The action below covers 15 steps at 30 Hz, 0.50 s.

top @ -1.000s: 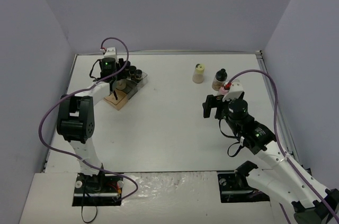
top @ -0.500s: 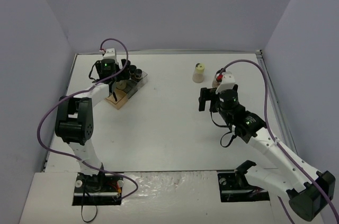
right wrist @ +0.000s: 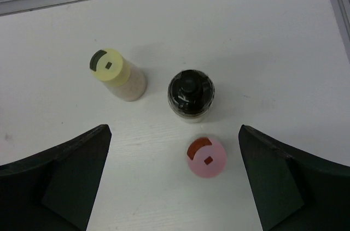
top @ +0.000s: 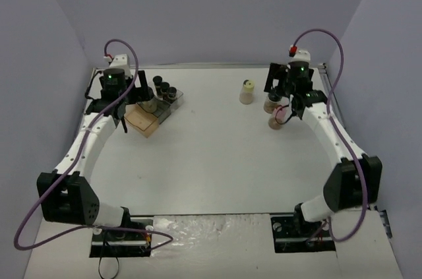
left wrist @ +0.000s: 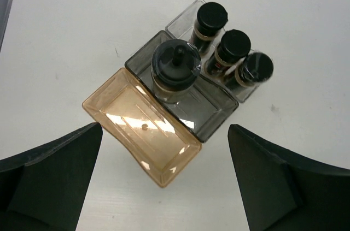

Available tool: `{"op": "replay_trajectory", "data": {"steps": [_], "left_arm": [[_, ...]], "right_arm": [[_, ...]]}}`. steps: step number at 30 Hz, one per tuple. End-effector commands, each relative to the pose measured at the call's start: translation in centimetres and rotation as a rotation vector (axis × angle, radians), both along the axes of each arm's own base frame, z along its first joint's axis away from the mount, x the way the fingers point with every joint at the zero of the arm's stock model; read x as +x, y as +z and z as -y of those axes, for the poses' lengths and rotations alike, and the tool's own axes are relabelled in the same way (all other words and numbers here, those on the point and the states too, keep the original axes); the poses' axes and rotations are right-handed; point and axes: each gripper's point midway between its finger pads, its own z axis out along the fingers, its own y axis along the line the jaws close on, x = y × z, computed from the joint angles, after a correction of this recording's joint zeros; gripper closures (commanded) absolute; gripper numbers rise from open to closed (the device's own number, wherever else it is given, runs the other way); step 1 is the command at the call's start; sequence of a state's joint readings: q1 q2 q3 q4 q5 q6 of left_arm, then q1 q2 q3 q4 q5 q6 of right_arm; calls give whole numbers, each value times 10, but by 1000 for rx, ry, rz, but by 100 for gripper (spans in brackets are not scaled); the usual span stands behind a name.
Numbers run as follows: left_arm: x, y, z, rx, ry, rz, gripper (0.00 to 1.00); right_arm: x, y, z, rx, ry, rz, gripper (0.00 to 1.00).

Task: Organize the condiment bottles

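Right hand (right wrist: 172, 182) released, poised over pink-capped jar (right wrist: 206, 158), black-capped jar (right wrist: 190, 93) and yellow-green-capped jar (right wrist: 116, 72), mid-frame on desk (right wrist: 273, 34). Left hand (left wrist: 164, 187) released above tray (left wrist: 143, 128) holding four black-capped jars (left wrist: 232, 49). Best centred on one cap, lowered vertically, clear of neighbours.

Four black-capped jars (left wrist: 234, 45) are standing in the tray (left wrist: 142, 132), while a yellow-capped jar (right wrist: 117, 72), a rounder black-lidded jar (right wrist: 190, 93) and a pink-capped jar (right wrist: 206, 157) are standing clustered.
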State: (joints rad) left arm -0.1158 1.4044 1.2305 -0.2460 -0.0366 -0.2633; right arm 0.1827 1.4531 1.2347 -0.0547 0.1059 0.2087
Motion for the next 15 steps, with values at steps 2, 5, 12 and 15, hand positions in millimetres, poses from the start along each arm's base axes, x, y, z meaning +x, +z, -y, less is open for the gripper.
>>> {"op": "replay_trajectory", "data": {"steps": [2, 5, 12, 15], "left_arm": [[-51, 37, 0, 42, -80, 59, 3], [-57, 36, 7, 29, -126, 97, 3], [-59, 34, 10, 25, -142, 93, 3], [-59, 33, 9, 28, -136, 90, 3]], "right_arm": [[42, -10, 7, -17, 30, -26, 1], [58, -30, 10, -52, 44, -68, 1], [85, -78, 16, -92, 64, -157, 6], [87, -91, 18, -106, 67, -182, 13]]}}
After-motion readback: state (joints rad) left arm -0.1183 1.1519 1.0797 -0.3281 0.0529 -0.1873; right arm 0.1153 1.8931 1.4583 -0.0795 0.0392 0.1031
